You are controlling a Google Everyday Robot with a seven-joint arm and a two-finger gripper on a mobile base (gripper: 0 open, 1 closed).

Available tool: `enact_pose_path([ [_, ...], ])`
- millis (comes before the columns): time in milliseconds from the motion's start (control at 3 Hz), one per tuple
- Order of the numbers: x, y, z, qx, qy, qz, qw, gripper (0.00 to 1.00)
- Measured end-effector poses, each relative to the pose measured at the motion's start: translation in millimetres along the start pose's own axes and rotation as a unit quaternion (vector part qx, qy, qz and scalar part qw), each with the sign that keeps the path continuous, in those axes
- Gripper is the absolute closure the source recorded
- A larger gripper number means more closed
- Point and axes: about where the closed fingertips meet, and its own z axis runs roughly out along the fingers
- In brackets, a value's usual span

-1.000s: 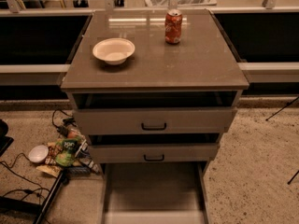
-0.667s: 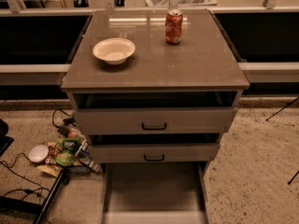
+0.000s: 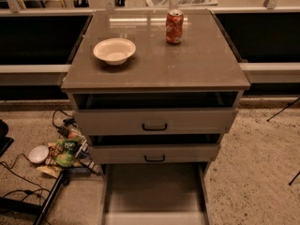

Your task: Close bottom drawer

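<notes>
The bottom drawer (image 3: 154,191) of the grey-beige cabinet (image 3: 154,74) is pulled far out toward me. Its long shallow grey tray looks bare, and its front and handle are cut off by the lower edge of the view. The two drawers above it, the top drawer (image 3: 154,121) and the middle drawer (image 3: 154,153), each stand slightly open with a small black bar handle. The gripper is not in view.
A white bowl (image 3: 114,50) and a red soda can (image 3: 174,26) stand on the cabinet top. Snack bags (image 3: 65,151), a small white bowl (image 3: 38,154) and cables (image 3: 18,186) lie on the floor to the left. Speckled floor spreads to the right.
</notes>
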Motion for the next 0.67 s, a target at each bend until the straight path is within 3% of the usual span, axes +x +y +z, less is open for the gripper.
enact_pose_path([
  [667, 7.3, 0.9, 112.2, -0.083, -0.027, -0.005, 0.9961, 1.00],
])
